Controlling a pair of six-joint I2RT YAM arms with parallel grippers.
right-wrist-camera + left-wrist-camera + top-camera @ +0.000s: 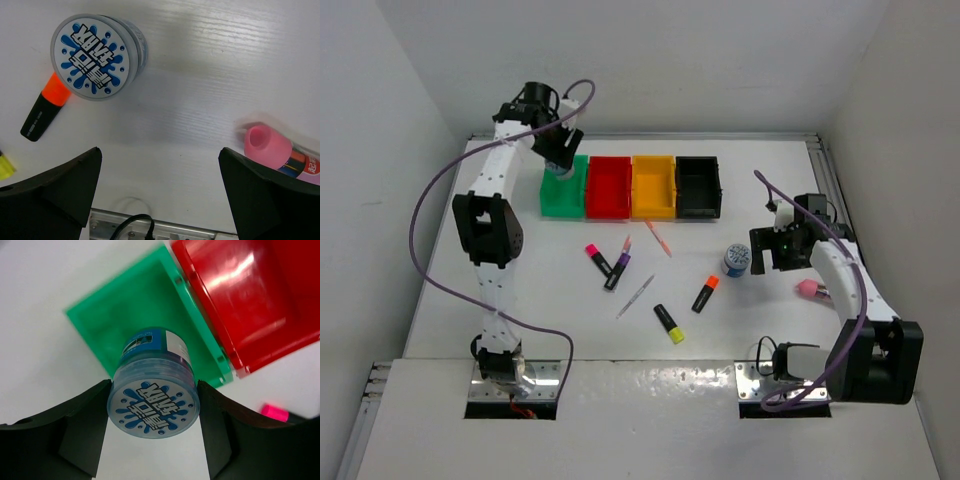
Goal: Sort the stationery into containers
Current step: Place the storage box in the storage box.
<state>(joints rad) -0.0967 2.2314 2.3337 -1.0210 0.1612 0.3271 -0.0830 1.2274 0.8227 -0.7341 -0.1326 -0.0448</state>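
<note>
Tub (154, 405) over green bin (135, 305)
Left jaws grip the tub above the green bin at 11 o'clock; right jaws wide open.

**Far half of table** (560, 305): green bin (563, 203), red bin (609, 190), yellow-orange bin (654, 190) and black bin (698, 188) in one row, walls touching, no passage between.
**Above green bin:** left gripper (561, 165) clasping blue-white tub (153, 407); entry from above blocked there. The other three bins are open overhead.
**Middle:** pink-capped highlighter (597, 258) and purple-capped highlighter (617, 270) close together; pink pen (658, 238), grey pen (635, 297), orange-capped highlighter (706, 294) and yellow-capped highlighter (669, 323) loosely scattered, bare lanes between most.
**Right side:** second tub (737, 260) upright; right gripper (159, 165) beside it, jaws spread wide over bare surface; pink-capped stick (808, 290) near the right edge.
**Free:** far right corner; bare band along the near edge.
**Left edge:** taken by left arm (485, 225).
</note>
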